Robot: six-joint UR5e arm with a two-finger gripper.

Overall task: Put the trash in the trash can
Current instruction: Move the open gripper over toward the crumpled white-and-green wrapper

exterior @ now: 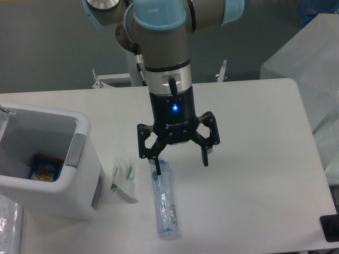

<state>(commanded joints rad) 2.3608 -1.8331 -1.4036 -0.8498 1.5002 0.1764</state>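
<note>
My gripper [181, 164] hangs with fingers spread wide over the top end of the bottle [163, 205], which lies flat on the table [254, 174] beside the wrapper [124, 179], so I can straddle it before carrying it to the bin [50, 188].

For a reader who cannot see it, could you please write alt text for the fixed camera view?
An open gripper hangs over the top end of a clear bottle lying on a white table. A crumpled wrapper lies between the bottle and a white bin at left, which holds a colourful packet.
</note>
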